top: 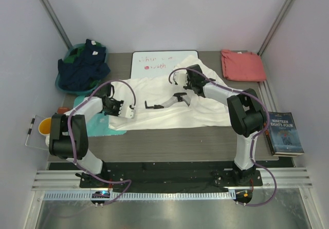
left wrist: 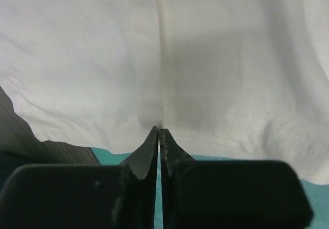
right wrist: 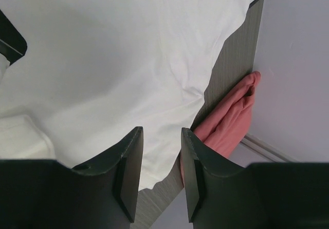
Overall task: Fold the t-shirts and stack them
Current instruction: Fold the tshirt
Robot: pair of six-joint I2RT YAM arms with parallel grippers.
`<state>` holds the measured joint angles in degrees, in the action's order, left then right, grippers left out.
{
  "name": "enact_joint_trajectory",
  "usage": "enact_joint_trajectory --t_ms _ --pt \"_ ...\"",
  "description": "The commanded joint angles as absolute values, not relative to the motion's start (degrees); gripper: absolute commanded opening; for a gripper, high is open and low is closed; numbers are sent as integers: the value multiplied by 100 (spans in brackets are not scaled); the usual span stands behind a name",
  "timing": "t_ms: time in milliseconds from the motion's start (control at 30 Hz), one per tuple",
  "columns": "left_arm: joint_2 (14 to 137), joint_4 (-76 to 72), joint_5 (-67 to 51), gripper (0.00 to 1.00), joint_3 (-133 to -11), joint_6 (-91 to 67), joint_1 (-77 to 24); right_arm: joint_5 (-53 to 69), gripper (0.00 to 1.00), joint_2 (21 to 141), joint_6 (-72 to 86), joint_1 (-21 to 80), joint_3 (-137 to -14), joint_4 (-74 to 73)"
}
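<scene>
Robotics laboratory test cell. Plain white panels [top: 169, 13] on aluminium struts [top: 51, 13] enclose a grey table [top: 175, 141]. The left arm [top: 72, 131] and right arm [top: 247, 116] stand bolted to a rail [top: 169, 180] in front.

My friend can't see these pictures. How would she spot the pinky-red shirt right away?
Look at the dark table and go to its far right corner, to the right of the whiteboard. The pinky-red shirt lies there as a neat flat square. It is the only reddish cloth: the big white shirt is spread out in the middle, and the dark clothes sit far left.
</scene>
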<state>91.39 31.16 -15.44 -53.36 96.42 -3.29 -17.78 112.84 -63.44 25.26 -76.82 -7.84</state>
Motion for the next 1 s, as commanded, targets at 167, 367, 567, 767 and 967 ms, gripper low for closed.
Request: enact_joint_trajectory --t_ms 167,367,567,767,967 --pt "9220 3726 -1283 0 -5950 9580 -316 -2065 41 10951 -6381 2391 -7612 -317" --pt "9246 3771 -1099 0 -5994 9580 -299 -2092 42 10881 -6469 2048 -7611 -404" --pt "9255 3849 -1203 23 -6099 9449 -299 -1960 44 10749 -6548 1863 -7480 -562" --pt "9202 4026 -1459 57 -6161 9475 -308 -1934 44 10784 -6504 1854 -7488 -589" --pt "9395 3709 -1415 50 -6117 9422 -343 -1916 44 10846 -6425 1863 -7576 -589"
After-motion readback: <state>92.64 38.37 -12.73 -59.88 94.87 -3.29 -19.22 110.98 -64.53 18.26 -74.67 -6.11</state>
